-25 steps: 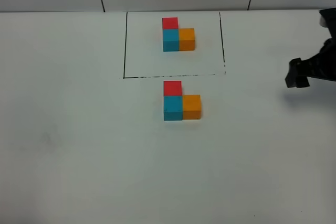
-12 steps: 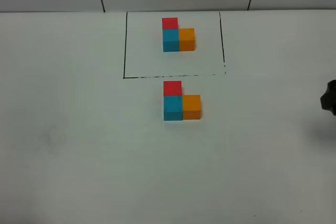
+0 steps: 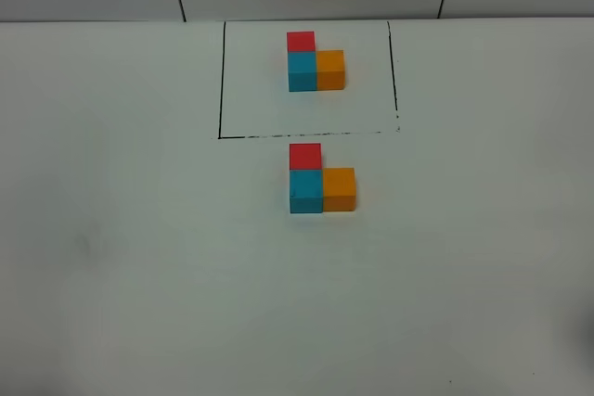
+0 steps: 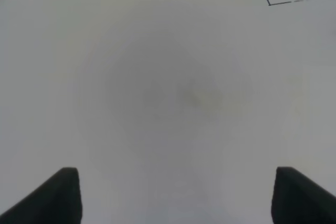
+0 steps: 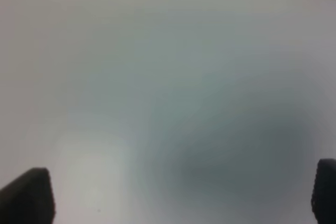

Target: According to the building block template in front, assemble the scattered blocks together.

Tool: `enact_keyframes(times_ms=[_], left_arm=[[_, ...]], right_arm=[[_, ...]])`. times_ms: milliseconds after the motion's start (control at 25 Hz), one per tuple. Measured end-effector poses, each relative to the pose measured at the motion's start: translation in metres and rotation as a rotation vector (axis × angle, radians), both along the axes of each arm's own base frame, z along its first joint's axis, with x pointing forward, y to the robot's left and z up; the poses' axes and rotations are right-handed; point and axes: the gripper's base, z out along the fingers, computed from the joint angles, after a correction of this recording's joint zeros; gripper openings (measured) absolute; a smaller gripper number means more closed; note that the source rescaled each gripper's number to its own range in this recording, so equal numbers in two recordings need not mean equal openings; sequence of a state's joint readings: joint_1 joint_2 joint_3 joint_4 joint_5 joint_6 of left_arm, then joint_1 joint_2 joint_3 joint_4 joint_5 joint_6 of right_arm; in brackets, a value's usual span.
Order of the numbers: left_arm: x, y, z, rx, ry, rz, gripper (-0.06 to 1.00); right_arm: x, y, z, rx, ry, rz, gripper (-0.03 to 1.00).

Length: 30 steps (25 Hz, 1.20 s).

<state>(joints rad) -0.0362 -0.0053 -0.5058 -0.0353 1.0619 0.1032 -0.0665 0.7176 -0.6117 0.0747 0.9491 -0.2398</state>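
Exterior high: scattered blocks point(image 3: 320, 179) joined in an L beside template point(image 3: 314, 62), matching it; far from both sets of fingers.
Left fingers point(image 4: 176, 195): spread, empty, over bare table point(image 4: 168, 87).
Right fingers point(image 5: 181, 195): wide apart, empty, likely done.

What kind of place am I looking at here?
Probably a lab test bench rather than a home or shop. A bare white table has a black rectangle drawn on it, framing a small template of red, blue and orange cubes. A matching cluster of blocks sits just outside the frame.
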Motion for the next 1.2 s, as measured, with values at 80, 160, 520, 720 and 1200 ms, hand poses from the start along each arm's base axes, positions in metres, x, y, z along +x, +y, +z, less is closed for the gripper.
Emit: enact_keyframes(times_ms=[80, 160, 520, 720, 1200], left_arm=[[0.000, 0.000, 0.000, 0.000, 0.000, 0.000, 0.68], [0.000, 0.000, 0.000, 0.000, 0.000, 0.000, 0.68], [0.000, 0.000, 0.000, 0.000, 0.000, 0.000, 0.68], [0.000, 0.000, 0.000, 0.000, 0.000, 0.000, 0.68], [0.000, 0.000, 0.000, 0.000, 0.000, 0.000, 0.68]], right_arm=[[-0.016, 0.002, 0.001, 0.008, -0.017, 0.000, 1.00], [-0.030, 0.006, -0.002, 0.025, -0.016, 0.013, 1.00], [-0.081, 0.008, -0.006, 0.027, -0.226, 0.046, 1.00], [-0.104, 0.007, -0.002, 0.031, -0.374, 0.045, 1.00], [-0.120, 0.005, -0.002, 0.032, -0.475, 0.026, 1.00]])
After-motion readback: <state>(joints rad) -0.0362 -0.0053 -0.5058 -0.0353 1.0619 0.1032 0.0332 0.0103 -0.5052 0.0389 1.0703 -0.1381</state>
